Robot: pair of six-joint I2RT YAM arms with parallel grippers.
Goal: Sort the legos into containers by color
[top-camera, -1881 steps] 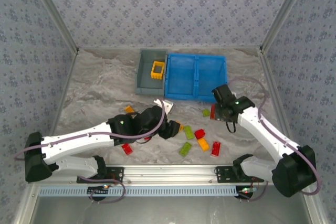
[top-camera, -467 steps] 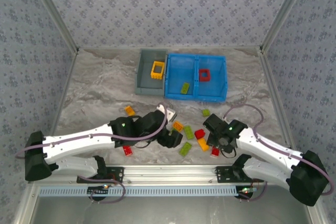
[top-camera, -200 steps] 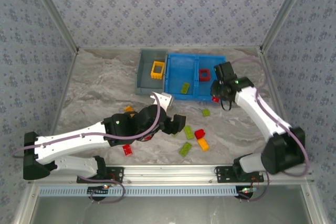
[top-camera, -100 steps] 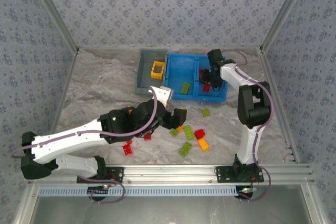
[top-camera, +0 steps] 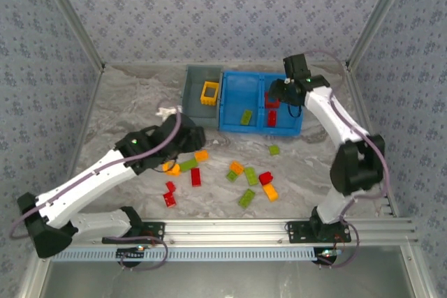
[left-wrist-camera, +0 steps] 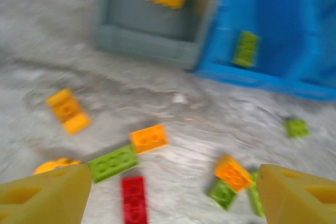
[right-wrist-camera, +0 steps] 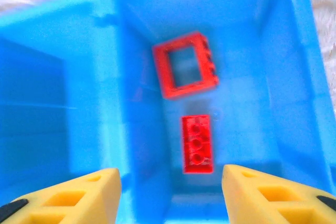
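Loose legos lie on the table: an orange brick (top-camera: 201, 155), a green one (top-camera: 188, 164), a red one (top-camera: 196, 176) and a mixed cluster around a red brick (top-camera: 265, 178). My left gripper (top-camera: 190, 139) hovers open above them, its yellow fingers (left-wrist-camera: 47, 198) wide apart with nothing between. The grey container (top-camera: 190, 99) holds a yellow frame (top-camera: 209, 92). The blue container (top-camera: 260, 129) has a green brick (top-camera: 246, 117) in its left compartment. My right gripper (right-wrist-camera: 170, 174) is open over the right compartment, where a red frame (right-wrist-camera: 185, 65) and a red brick (right-wrist-camera: 197, 144) lie.
A lone green brick (top-camera: 274, 149) sits in front of the blue bin. Two red bricks (top-camera: 170, 200) lie near the front rail. Patterned walls close in the table on three sides.
My right gripper carried a red brick over the blue bin's right compartment, opened, and the brick now lies inside. My left arm swung back left, away from the cluster.
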